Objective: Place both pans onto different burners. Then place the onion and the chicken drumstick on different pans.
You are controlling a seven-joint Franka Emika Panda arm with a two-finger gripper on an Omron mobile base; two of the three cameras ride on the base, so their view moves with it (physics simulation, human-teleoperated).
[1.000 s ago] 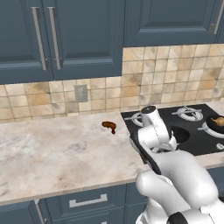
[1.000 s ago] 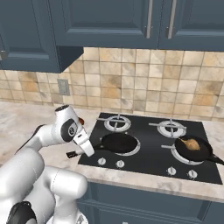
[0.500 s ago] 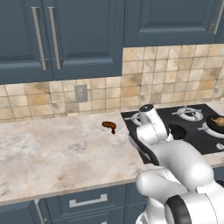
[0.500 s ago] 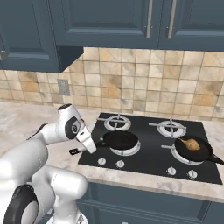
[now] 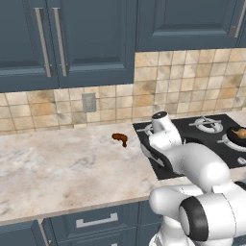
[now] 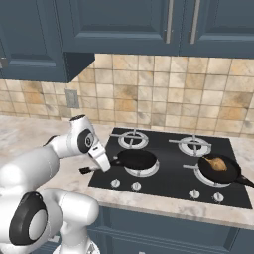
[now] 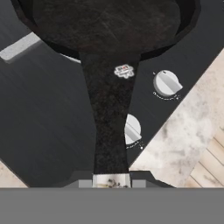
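While the hand (image 6: pixel 99 161) is clamped shut on the long handle of the near pan (image 6: pixel 136 159), that pan is held just above the front left burner (image 6: pixel 141 169) of the cooktop (image 6: pixel 168 171), so the first placing looks all but finished; only the lowering and the release are left, as I judge it. In the hand view the handle (image 7: pixel 109 127) runs straight down to the fingers, its pale tip at the bottom edge, with two silver knobs (image 7: pixel 166 83) just beside it. The second pan (image 6: pixel 219 168) rests on the front right burner, and the onion (image 6: pixel 216 162) lies inside it, so that part appears done. The chicken drumstick (image 5: pixel 120 139) lies on the marble desk (image 5: pixel 57 163), left of the cooktop and apart from it, near the tiled wall. What is left, then, is to set the pan down, let go of the handle, fetch the drumstick and set it into the empty left pan. The two rear burners (image 6: pixel 133 139) stand bare.
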